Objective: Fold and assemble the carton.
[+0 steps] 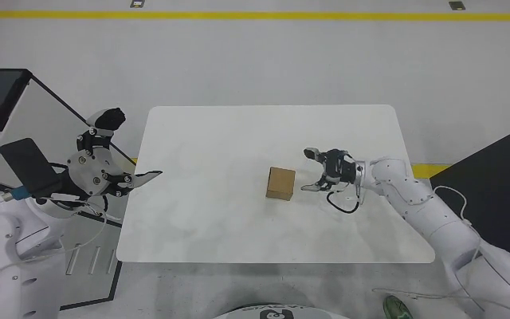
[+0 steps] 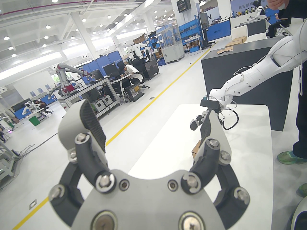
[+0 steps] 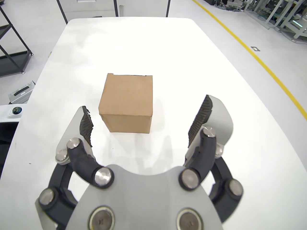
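A small brown carton point(image 1: 280, 183) stands closed as a cube near the middle of the white table point(image 1: 239, 143). In the right wrist view the carton point(image 3: 127, 102) sits just ahead of my right gripper point(image 3: 147, 114), whose fingers are open and hold nothing. From above, the right gripper point(image 1: 309, 170) hovers a short way to the carton's right, apart from it. My left gripper point(image 1: 142, 177) hangs at the table's left edge, far from the carton. In its own wrist view the left gripper point(image 2: 148, 118) is open and empty, with a sliver of the carton point(image 2: 196, 149) behind one finger.
A black cabinet point(image 1: 478, 167) stands off the table's right side and a dark frame point(image 1: 24, 96) off its left. A yellow floor line point(image 1: 255, 14) runs behind the table. A person's legs and shoes point(image 2: 291, 156) stand off the table's near right corner.
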Tool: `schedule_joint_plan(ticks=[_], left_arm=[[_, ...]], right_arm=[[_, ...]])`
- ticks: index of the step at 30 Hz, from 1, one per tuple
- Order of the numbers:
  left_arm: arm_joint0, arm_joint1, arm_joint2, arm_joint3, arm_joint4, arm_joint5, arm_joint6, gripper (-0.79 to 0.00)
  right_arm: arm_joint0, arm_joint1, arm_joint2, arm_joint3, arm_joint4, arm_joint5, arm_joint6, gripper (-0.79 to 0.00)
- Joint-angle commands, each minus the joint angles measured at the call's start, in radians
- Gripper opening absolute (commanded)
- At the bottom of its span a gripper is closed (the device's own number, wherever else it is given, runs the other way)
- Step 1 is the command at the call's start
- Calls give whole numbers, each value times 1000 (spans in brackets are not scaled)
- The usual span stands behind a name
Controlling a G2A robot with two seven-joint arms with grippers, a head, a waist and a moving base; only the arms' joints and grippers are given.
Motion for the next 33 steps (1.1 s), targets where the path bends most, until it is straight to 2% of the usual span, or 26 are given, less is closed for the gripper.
schedule_joint_plan(ticks=[1,10,23,27,33], left_arm=[[0,0,0,0,0,0,0,0],[0,0,0,0,0,0,0,0],[0,0,0,0,0,0,0,0],[0,0,0,0,0,0,0,0],[0,0,0,0,0,0,0,-1]], right_arm=[[-25,24,41,-30,0,-10,-16,0],[-167,120,221,-199,10,-75,-81,0],[-441,242,508,-446,65,-98,-59,0],[-515,268,574,-492,63,-98,-25,0],[-515,268,575,-492,63,-98,-25,-1]])
